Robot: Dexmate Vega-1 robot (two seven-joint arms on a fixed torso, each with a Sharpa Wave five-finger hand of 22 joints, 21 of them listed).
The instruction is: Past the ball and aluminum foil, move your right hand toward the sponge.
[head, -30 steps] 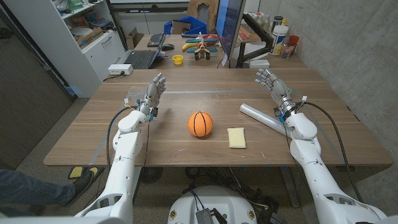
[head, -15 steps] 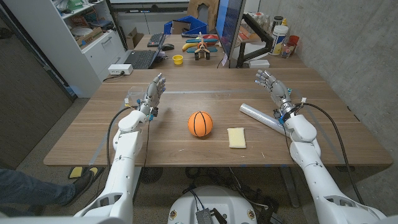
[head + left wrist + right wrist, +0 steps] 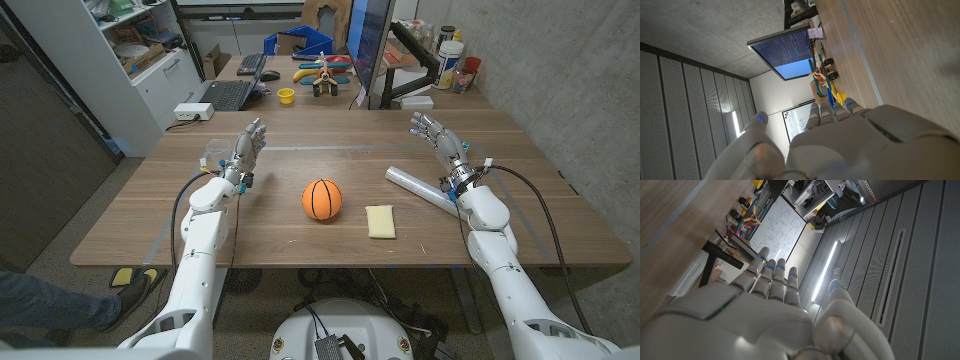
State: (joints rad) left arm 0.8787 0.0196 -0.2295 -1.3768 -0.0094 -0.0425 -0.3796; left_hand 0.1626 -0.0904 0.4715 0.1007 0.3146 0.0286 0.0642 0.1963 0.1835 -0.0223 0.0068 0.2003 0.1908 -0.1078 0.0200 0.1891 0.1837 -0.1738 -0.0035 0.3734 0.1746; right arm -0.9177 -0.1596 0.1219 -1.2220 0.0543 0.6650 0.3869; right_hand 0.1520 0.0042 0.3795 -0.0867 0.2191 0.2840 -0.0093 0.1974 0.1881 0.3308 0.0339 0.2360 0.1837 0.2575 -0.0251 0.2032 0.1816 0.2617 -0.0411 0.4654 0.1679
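The left hand stands at the far left, fingers spread, holding nothing. The orange ball sits mid-table, with the yellow sponge just right of it and nearer. The aluminum foil roll lies farther right. The right hand, released and empty, is raised beyond the foil; it should probably swing near and leftward over the roll, staying high enough not to nudge it.

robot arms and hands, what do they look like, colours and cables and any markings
Both arms are glossy white rounded shells. A black cable loops off each forearm near the wrist. The left robot hand and right robot hand are pale grey, with segmented fingers and dark joints. In the wrist views small blue lights dot the fingers. No lettering is legible.
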